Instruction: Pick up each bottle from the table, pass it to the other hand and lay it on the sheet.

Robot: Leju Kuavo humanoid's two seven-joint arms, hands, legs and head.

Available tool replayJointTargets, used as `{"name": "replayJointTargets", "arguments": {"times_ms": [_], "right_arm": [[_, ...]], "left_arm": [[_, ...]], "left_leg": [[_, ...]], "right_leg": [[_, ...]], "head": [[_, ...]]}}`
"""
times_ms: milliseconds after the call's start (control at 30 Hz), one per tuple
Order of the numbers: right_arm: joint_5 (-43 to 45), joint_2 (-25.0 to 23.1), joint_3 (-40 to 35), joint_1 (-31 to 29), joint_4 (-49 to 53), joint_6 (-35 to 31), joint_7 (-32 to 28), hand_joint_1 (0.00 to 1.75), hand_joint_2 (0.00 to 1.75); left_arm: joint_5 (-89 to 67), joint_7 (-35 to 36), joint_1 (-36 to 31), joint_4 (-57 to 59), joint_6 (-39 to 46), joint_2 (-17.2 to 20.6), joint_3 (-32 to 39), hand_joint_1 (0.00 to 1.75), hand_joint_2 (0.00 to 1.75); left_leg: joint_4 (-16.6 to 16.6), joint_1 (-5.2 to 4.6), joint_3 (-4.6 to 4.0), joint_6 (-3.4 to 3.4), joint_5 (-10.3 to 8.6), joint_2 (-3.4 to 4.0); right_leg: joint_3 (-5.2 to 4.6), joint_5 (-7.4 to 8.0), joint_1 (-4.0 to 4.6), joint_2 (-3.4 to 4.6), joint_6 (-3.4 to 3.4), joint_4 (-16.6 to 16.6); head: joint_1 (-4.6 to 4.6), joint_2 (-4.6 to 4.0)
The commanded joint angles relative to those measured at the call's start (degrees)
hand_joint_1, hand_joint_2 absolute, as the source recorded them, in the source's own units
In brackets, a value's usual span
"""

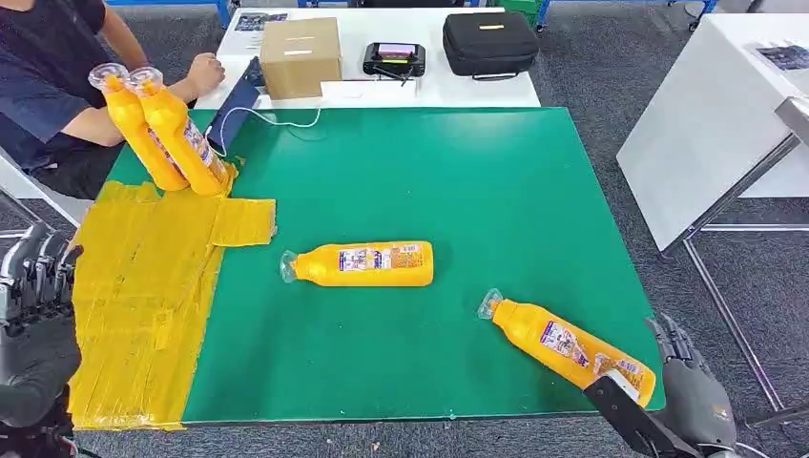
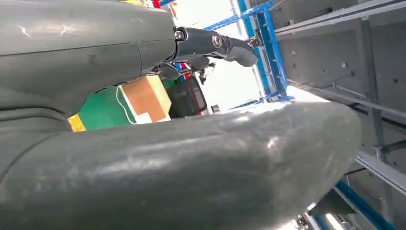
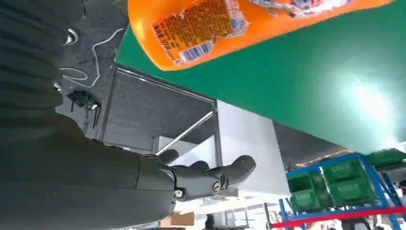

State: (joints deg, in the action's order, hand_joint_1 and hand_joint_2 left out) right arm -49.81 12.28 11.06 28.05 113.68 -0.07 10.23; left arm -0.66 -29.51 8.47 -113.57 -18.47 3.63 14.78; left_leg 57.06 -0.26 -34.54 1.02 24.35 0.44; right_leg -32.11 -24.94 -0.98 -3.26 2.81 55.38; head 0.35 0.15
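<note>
A: Head view first. Lower right of the frame: a yellow plastic bottle with a clear cap, lying flat on the green table mat, base toward the near edge. Just beside that base, the grey right hand, fingers spread, nothing in it.

B: Lower left, the left hand, raised beside the table, fingers apart, holding nothing either. Next to it, the yellow taped sheet, running up the left side of the mat.

A: Centre of the frame, a second yellow bottle on its side, cap pointing left, just short of the sheet. Upper left, two more yellow bottles standing at the sheet's far end, near a seated person.

B: Over to the left wrist view. Dark fingers stretched out, open and holding nothing. Beyond them, a brown cardboard box and a patch of green mat.

A: Right wrist view now. Same nearest bottle, its rounded base and printed label close by above the mat. Fingers extended and not touching it.

B: Handling, then? Looks like stiff, smooth plastic, probably a bit slippery. Opaque, so no telling how full it is, but likely some weight. Round body, liable to roll if nudged.

A: Best taken around the wide labelled middle, not the tapered neck. Wrapping there should stop any roll and leave the neck end free for the other hand at the pass.
</note>
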Motion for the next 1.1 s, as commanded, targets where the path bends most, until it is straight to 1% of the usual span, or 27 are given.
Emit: {"name": "replayJointTargets", "arguments": {"times_ms": [33, 133, 167, 233, 267, 367, 400, 433, 500, 533, 567, 700, 733, 767, 800, 833, 867, 900, 933, 967, 1000, 1033, 1067, 1100], "right_arm": [[-0.7, 0.9, 0.1, -7.0, -10.7, 1.9, -0.5, 0.0, 1.75], [0.7, 2.7, -1.4, -9.9, -13.1, 2.8, -0.4, 0.0, 1.75], [0.8, 2.9, -1.5, -10.3, -13.5, 2.9, -0.3, 0.0, 1.75], [0.9, 3.1, -1.7, -10.6, -13.7, 2.9, -0.2, 0.0, 1.75], [1.5, 3.3, -2.0, -10.6, -13.7, 3.3, -0.2, 0.0, 1.75], [4.1, 6.1, -4.2, -14.1, -16.7, 5.3, 0.2, 0.0, 1.75], [5.7, 7.4, -5.2, -15.6, -18.1, 6.1, 0.5, 0.0, 1.75], [6.8, 8.5, -5.9, -16.8, -19.3, 6.6, 0.9, 0.0, 1.75], [8.0, 9.6, -6.6, -18.6, -21.2, 7.5, 0.9, 0.0, 1.75], [8.3, 9.8, -6.9, -19.0, -21.8, 7.9, 0.9, 0.0, 1.75], [8.4, 10.2, -7.6, -19.7, -22.7, 8.2, 0.8, 0.0, 1.75], [9.8, 12.3, -12.0, -22.3, -26.9, 11.1, 1.7, 0.0, 1.75], [10.2, 12.6, -12.7, -22.8, -27.7, 11.9, 1.8, 0.0, 1.75], [10.2, 12.8, -13.4, -23.2, -28.4, 11.9, 1.9, 0.0, 1.75], [11.2, 13.9, -15.8, -24.5, -30.0, 14.1, 1.9, 0.0, 1.75], [12.5, 14.2, -18.7, -26.4, -32.2, 15.8, 2.5, 0.0, 1.75], [13.1, 14.4, -20.4, -27.3, -33.4, 16.2, 2.2, 0.0, 1.75], [14.4, 15.1, -22.5, -27.8, -34.9, 16.3, 2.3, 0.0, 1.75], [15.8, 15.4, -23.6, -28.0, -35.6, 16.6, 1.6, 0.0, 1.75], [16.2, 15.7, -24.5, -28.0, -36.0, 16.7, 1.6, 0.0, 1.75], [17.0, 15.9, -25.4, -27.9, -36.1, 15.4, 1.2, 0.0, 1.75], [17.2, 15.4, -24.8, -27.4, -35.7, 13.2, 1.2, 0.0, 1.75], [16.7, 14.3, -24.1, -27.3, -34.6, 10.3, 0.6, 0.0, 1.75], [16.0, 12.1, -22.8, -27.2, -32.8, 7.3, 0.8, 0.0, 1.75]], "left_arm": [[0.2, 0.5, -4.0, 5.3, -0.5, 0.6, -2.6, 0.0, 0.0], [0.2, 0.6, -4.8, 5.9, -0.5, 0.8, -3.2, 0.0, 0.0], [0.2, 0.7, -4.9, 6.0, -0.5, 0.8, -3.2, 0.0, 0.0], [0.2, 0.7, -5.0, 6.1, -0.5, 0.9, -3.3, 0.0, 0.0], [0.2, 0.7, -5.0, 6.1, -0.5, 1.0, -3.4, 0.0, 0.0], [0.5, 0.7, -6.0, 6.8, -0.8, 1.3, -3.9, 0.0, 0.0], [0.7, 0.6, -6.6, 7.3, -0.8, 1.4, -4.1, 0.0, 0.0], [1.0, 0.6, -7.1, 7.7, -1.0, 1.5, -4.3, 0.0, 0.0], [1.2, 0.6, -7.6, 8.2, -0.9, 1.6, -4.5, 0.0, 0.0], [1.2, 0.6, -7.6, 8.2, -0.9, 1.6, -4.6, 0.0, 0.0], [1.2, 0.6, -7.8, 8.4, -0.8, 1.7, -4.6, 0.0, 0.0], [1.6, 0.6, -9.1, 9.3, -0.9, 1.9, -5.2, 0.0, 0.0], [1.7, 0.7, -9.3, 9.5, -0.9, 2.0, -5.3, 0.0, 0.0], [1.7, 0.7, -9.6, 9.8, -0.8, 1.9, -5.5, 0.0, 0.0], [1.7, 1.0, -10.9, 10.5, -0.8, 2.2, -6.2, 0.0, 0.0], [2.0, 2.0, -12.2, 11.0, -0.2, 2.5, -7.3, 0.0, 0.0], [2.1, 2.1, -13.2, 11.5, -0.1, 3.0, -8.1, 0.0, 0.0], [2.4, 2.3, -13.4, 12.0, 0.5, 3.2, -8.6, 0.0, 0.0], [2.6, 2.2, -13.9, 12.4, 0.6, 3.5, -9.1, 0.0, 0.0], [2.7, 2.1, -13.7, 12.6, 1.0, 3.6, -9.1, 0.0, 0.0], [2.8, 1.8, -13.8, 12.7, 1.0, 3.9, -9.4, 0.0, 0.0], [2.7, 1.8, -13.1, 12.3, 1.6, 3.6, -8.9, 0.0, 0.0], [2.6, 1.7, -12.6, 11.9, 1.9, 3.7, -8.8, 0.0, 0.0], [2.3, 1.9, -11.5, 10.3, 2.4, 3.4, -8.2, 0.0, 0.0]], "left_leg": [[-0.1, 0.12, 0.29, -0.08, 0.03, 0.01], [-0.1, 0.1, 0.23, -0.06, 0.0, 0.07], [-0.1, 0.11, 0.34, -0.09, 0.03, 0.11], [-0.1, 0.06, 0.19, -0.04, -0.01, 0.06], [-0.1, 0.08, 0.31, -0.08, 0.02, 0.05], [0.0, 0.04, 0.24, -0.04, 0.0, 0.05], [-0.1, 0.09, 0.36, -0.08, 0.05, 0.13], [-0.1, 0.07, 0.27, -0.05, 0.01, 0.15], [0.0, 0.04, 0.24, -0.03, -0.01, 0.13], [0.0, 0.08, 0.33, -0.06, 0.02, 0.16], [0.0, 0.03, 0.25, -0.03, -0.01, 0.13], [-0.1, 0.05, 0.24, -0.04, -0.02, 0.09], [-0.1, 0.09, 0.34, -0.06, 0.01, 0.09], [0.0, 0.06, 0.25, -0.04, -0.02, 0.09], [-0.1, 0.08, 0.37, -0.07, 0.01, 0.11], [0.0, 0.07, 0.27, -0.04, -0.02, 0.07], [0.0, 0.12, 0.35, -0.07, -0.01, 0.09], [0.0, 0.09, 0.31, -0.04, -0.04, 0.05], [0.0, 0.13, 0.38, -0.06, -0.03, 0.05], [-0.1, 0.12, 0.38, -0.04, -0.04, 0.04], [-0.1, 0.14, 0.52, -0.06, -0.04, 0.04], [-0.1, 0.09, 0.53, -0.04, -0.04, 0.05], [-0.1, 0.1, 0.6, -0.05, -0.05, 0.02], [-0.1, 0.15, 0.69, -0.09, -0.04, 0.0]], "right_leg": [[0.32, 0.04, 0.09, 0.29, -0.13, -0.2], [0.25, 0.06, 0.08, 0.28, -0.1, -0.2], [0.35, 0.07, 0.08, 0.42, -0.14, -0.2], [0.21, 0.07, 0.04, 0.23, -0.07, -0.1], [0.34, 0.04, 0.05, 0.32, -0.11, -0.1], [0.27, 0.04, 0.03, 0.24, -0.06, -0.1], [0.39, 0.04, 0.07, 0.42, -0.11, -0.1], [0.31, 0.08, 0.06, 0.36, -0.08, -0.1], [0.29, 0.09, 0.04, 0.32, -0.06, -0.1], [0.38, 0.08, 0.06, 0.43, -0.09, -0.1], [0.29, 0.09, 0.02, 0.32, -0.05, -0.1], [0.29, 0.08, 0.04, 0.26, -0.06, -0.1], [0.4, 0.07, 0.07, 0.35, -0.1, -0.1], [0.31, 0.08, 0.05, 0.26, -0.06, -0.1], [0.43, 0.06, 0.07, 0.38, -0.11, -0.2], [0.34, 0.08, 0.07, 0.24, -0.06, -0.1], [0.41, 0.1, 0.1, 0.35, -0.1, -0.2], [0.39, 0.1, 0.09, 0.22, -0.06, -0.1], [0.46, 0.1, 0.12, 0.29, -0.1, -0.2], [0.45, 0.1, 0.11, 0.21, -0.06, -0.2], [0.56, 0.1, 0.12, 0.3, -0.1, -0.2], [0.52, 0.08, 0.08, 0.22, -0.05, -0.1], [0.56, 0.08, 0.08, 0.25, -0.08, -0.2], [0.61, 0.09, 0.12, 0.33, -0.13, -0.2]], "head": [[0.02, 0.0], [0.02, 0.0], [0.02, 0.0], [0.02, 0.0], [0.02, 0.0], [0.02, 0.0], [0.0, 0.0], [0.0, 0.0], [0.02, 0.0], [0.0, 0.0], [0.0, 0.0], [0.02, 0.0], [0.02, 0.0], [0.02, 0.0], [0.02, 0.0], [0.02, 0.0], [0.0, 0.0], [0.02, 0.0], [0.0, 0.0], [0.02, 0.0], [0.02, 0.0], [0.04, 0.0], [0.02, 0.0], [0.02, 0.0]]}}
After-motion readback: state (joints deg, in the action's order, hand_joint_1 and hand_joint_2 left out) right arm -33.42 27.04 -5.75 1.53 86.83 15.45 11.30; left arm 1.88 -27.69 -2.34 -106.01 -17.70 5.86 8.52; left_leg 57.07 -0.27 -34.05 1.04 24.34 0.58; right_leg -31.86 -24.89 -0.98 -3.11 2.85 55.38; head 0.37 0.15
